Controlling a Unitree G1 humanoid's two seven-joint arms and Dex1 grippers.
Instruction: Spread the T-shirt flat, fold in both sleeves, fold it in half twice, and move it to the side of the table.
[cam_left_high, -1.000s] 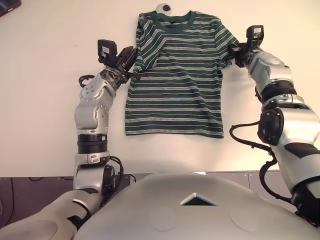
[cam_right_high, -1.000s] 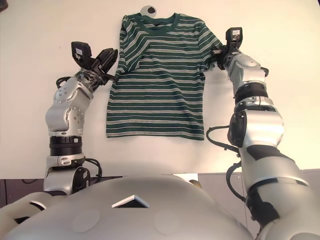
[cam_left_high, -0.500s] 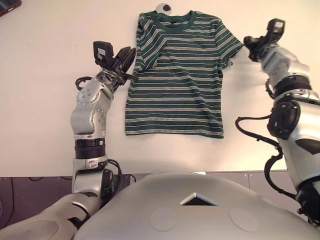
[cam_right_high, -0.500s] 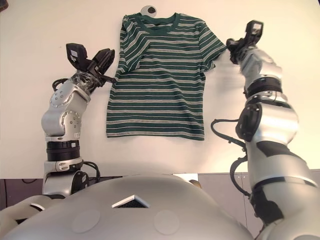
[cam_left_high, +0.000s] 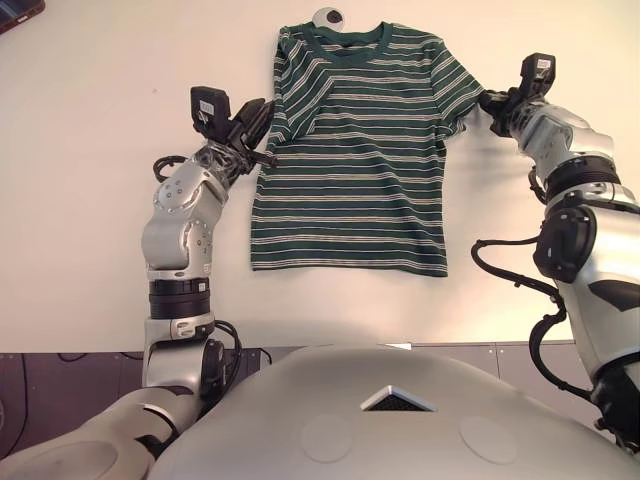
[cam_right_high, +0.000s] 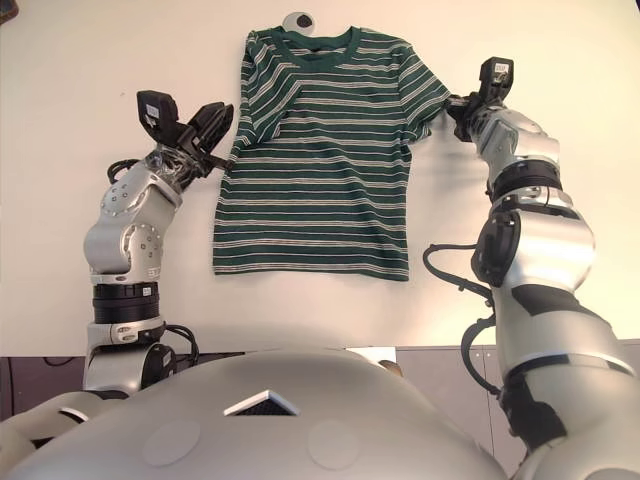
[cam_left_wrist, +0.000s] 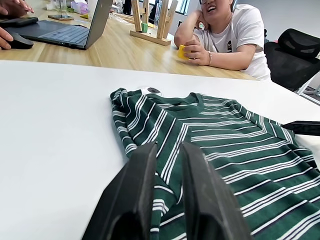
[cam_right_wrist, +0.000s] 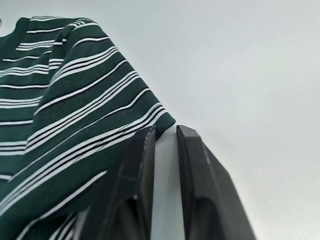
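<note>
Green striped T-shirt (cam_left_high: 350, 170) spread flat on the white table (cam_left_high: 90, 200), left sleeve (cam_left_high: 285, 112) folded in.
Its right sleeve (cam_left_high: 460, 88) lies outspread; the right gripper (cam_right_wrist: 165, 131), fingers narrowly parted and gripping nothing, sits at that hem's corner, and the left gripper (cam_left_wrist: 168, 148), likewise narrow, is over the folded sleeve.

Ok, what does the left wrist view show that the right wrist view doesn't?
Left wrist view: the collar, the left sleeve folded in, the left gripper near it, and a laptop on the wooden table behind. Right wrist view: the right sleeve, its hem beside the right gripper. Both: the striped T-shirt on the white table, with the gripper's fingers a narrow gap apart.
</note>
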